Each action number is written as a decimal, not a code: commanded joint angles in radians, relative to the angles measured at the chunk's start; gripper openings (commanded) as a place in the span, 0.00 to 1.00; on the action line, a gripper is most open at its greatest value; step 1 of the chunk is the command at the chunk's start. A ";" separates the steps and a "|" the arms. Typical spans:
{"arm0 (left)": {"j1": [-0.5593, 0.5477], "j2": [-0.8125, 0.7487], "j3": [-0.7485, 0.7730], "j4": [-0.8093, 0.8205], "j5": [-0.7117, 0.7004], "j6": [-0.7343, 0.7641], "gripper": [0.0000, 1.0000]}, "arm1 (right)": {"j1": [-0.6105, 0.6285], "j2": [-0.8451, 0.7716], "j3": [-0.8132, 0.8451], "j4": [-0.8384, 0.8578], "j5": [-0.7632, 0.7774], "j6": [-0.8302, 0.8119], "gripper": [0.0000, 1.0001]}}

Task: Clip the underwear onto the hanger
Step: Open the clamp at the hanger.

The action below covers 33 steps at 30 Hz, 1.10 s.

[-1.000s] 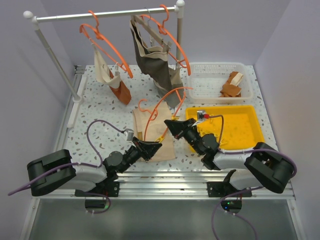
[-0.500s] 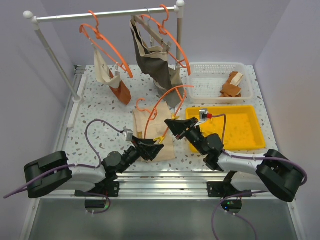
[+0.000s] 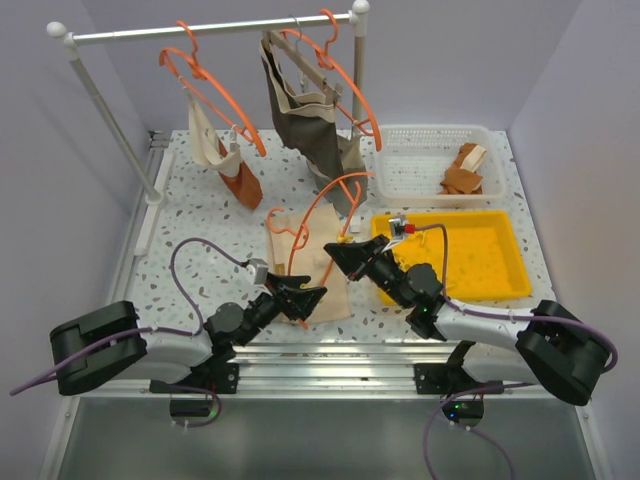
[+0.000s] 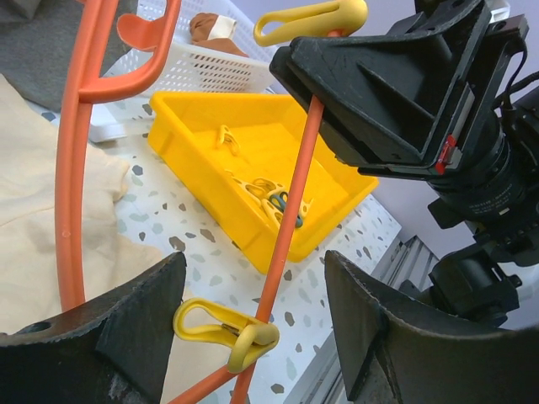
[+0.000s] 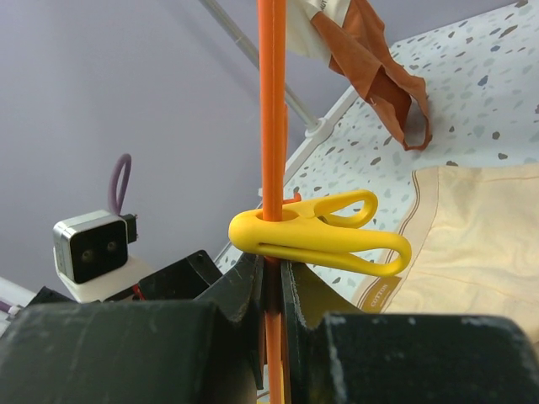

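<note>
The cream-beige underwear (image 3: 318, 262) lies flat on the table in front of both arms; it also shows in the left wrist view (image 4: 50, 227) and the right wrist view (image 5: 472, 244). The orange hanger (image 3: 330, 205) stands tilted over it. My right gripper (image 3: 337, 252) is shut on the hanger's bar (image 5: 272, 109), just below a yellow clip (image 5: 324, 236) threaded on it. My left gripper (image 3: 308, 297) is open, its jaws on either side of the hanger's lower bar (image 4: 290, 227), where a second yellow clip (image 4: 223, 328) sits.
A yellow tray (image 3: 500, 262) holding clips stands at the right, with a white basket (image 3: 425, 160) holding rust-orange cloth behind it. A rack (image 3: 210, 28) at the back carries more orange hangers with a dark garment (image 3: 310, 120) and cream and rust cloths (image 3: 225, 160).
My right gripper has barely moved and still holds the hanger. My left gripper has opened around the lower bar.
</note>
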 commanded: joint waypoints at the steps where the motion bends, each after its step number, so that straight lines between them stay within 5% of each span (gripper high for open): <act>1: -0.001 0.017 -0.066 0.099 -0.026 0.046 0.70 | 0.004 -0.006 0.050 0.022 -0.022 0.019 0.00; 23: -0.001 0.041 -0.096 0.072 0.099 -0.077 0.45 | 0.004 -0.044 0.061 -0.013 0.010 0.001 0.00; 33: -0.001 0.077 -0.088 0.105 0.114 -0.086 0.00 | 0.004 -0.028 0.064 -0.021 0.016 0.005 0.00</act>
